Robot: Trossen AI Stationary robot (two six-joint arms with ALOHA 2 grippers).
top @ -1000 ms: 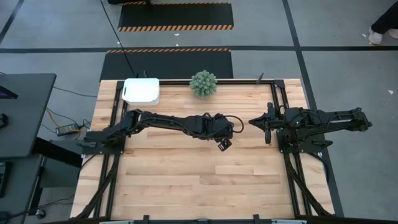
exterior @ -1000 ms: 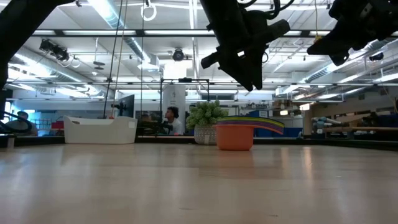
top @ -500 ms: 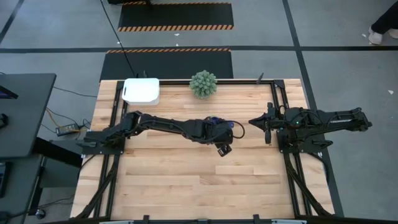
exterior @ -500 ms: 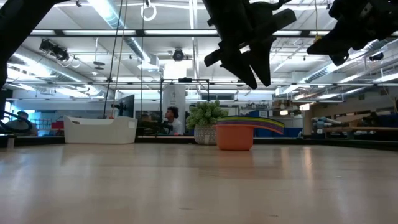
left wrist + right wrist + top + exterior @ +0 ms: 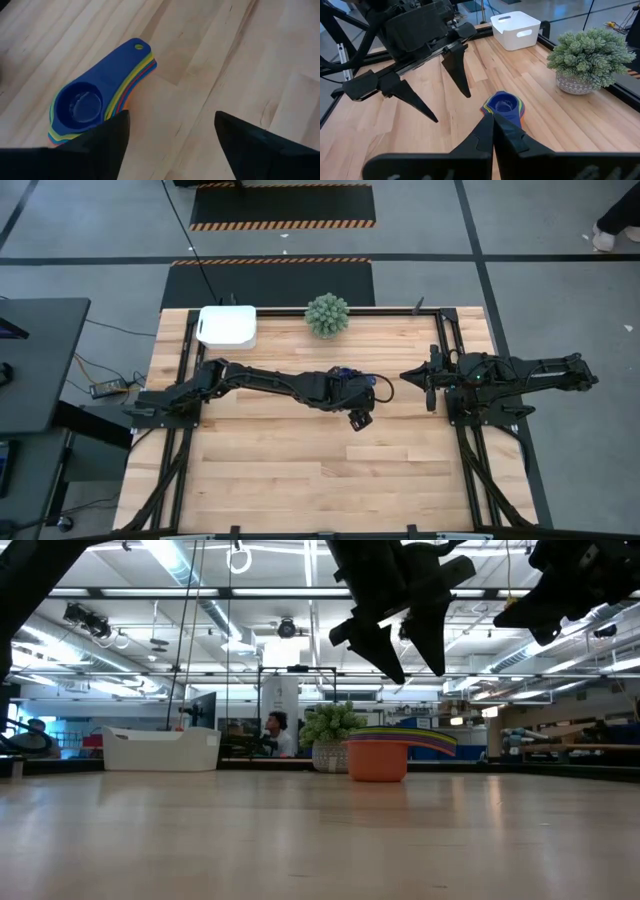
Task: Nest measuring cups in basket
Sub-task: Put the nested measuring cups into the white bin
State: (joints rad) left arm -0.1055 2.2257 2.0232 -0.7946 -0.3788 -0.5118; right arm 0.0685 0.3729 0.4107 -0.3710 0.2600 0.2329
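The measuring cups (image 5: 95,95) sit nested in one stack at mid-table, blue on top and orange (image 5: 378,758) at the bottom, its base on the wood. Their flat handles (image 5: 432,743) fan out to one side. My left gripper (image 5: 410,658) hangs open above the stack, a little toward the table's near edge, touching nothing; the right wrist view shows its spread fingers (image 5: 451,108) beside the cups (image 5: 505,106). My right gripper (image 5: 493,125) waits shut at the table's right side. The white basket (image 5: 227,326) stands at the far left.
A green spiky plant in a pot (image 5: 327,314) stands at the far edge, just beyond the cups. Black rails (image 5: 445,350) run along the table's left and right sides. Bare wood lies across the near half of the table (image 5: 320,480).
My left gripper has opened wide, its fingers spreading apart above the cups. The nested stack has stayed where it was.
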